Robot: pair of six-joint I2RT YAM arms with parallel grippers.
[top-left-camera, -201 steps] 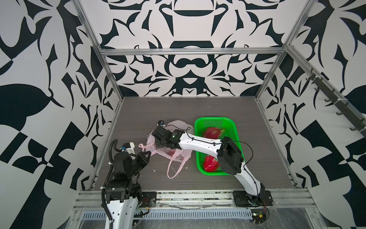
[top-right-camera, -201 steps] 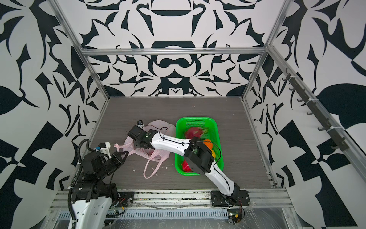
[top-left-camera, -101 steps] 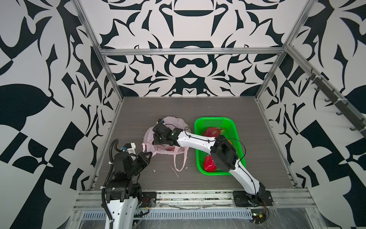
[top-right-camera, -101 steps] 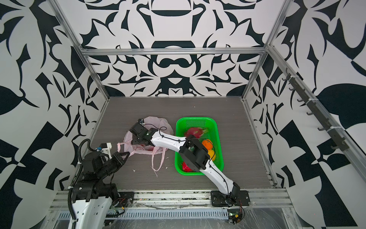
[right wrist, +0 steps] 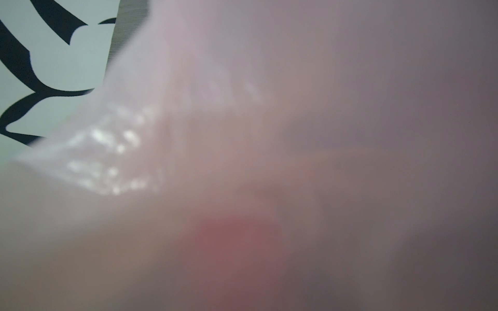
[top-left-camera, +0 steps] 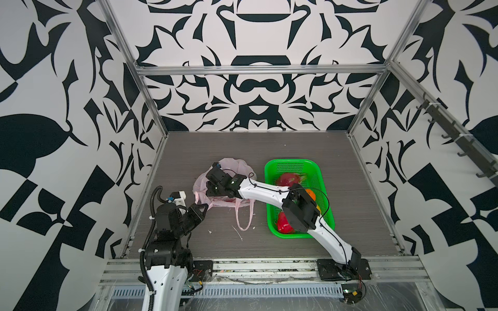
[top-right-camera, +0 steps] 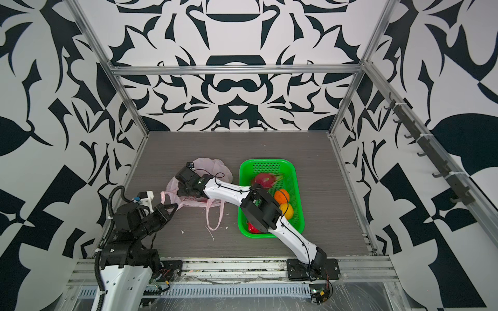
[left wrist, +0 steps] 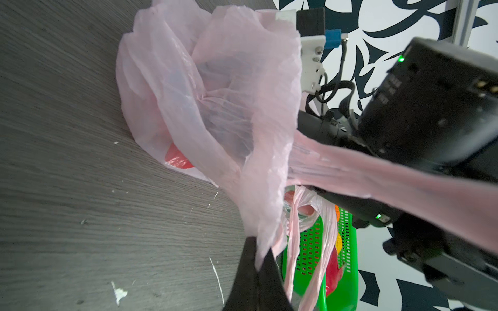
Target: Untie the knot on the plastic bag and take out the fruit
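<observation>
The pink plastic bag (top-left-camera: 234, 165) (top-right-camera: 213, 164) lies left of centre with its mouth puffed up. My left gripper (top-left-camera: 202, 208) (left wrist: 257, 258) is shut on the bag's near edge. One loose handle loop (top-left-camera: 244, 216) trails forward on the table. My right gripper (top-left-camera: 212, 189) reaches down into the bag's mouth, its fingers hidden by plastic. Blurred pink film (right wrist: 242, 107) with a red patch fills the right wrist view. The knot is out of view. Fruit lies in the green basket (top-left-camera: 292, 161): a dragon fruit (top-right-camera: 265, 179), two oranges (top-right-camera: 281, 195) and a red piece (top-left-camera: 283, 222).
The right arm (top-left-camera: 264, 191) stretches across the basket's left rim toward the bag. White scraps (top-left-camera: 238, 233) dot the table in front of the handle loop. The patterned walls and metal frame posts (top-left-camera: 151, 115) close in the table on three sides.
The right gripper has pushed back and left into the bag. The bag's mouth has risen and puffed up, and the loose handle loop has swung to the right. The left gripper has stayed put.
</observation>
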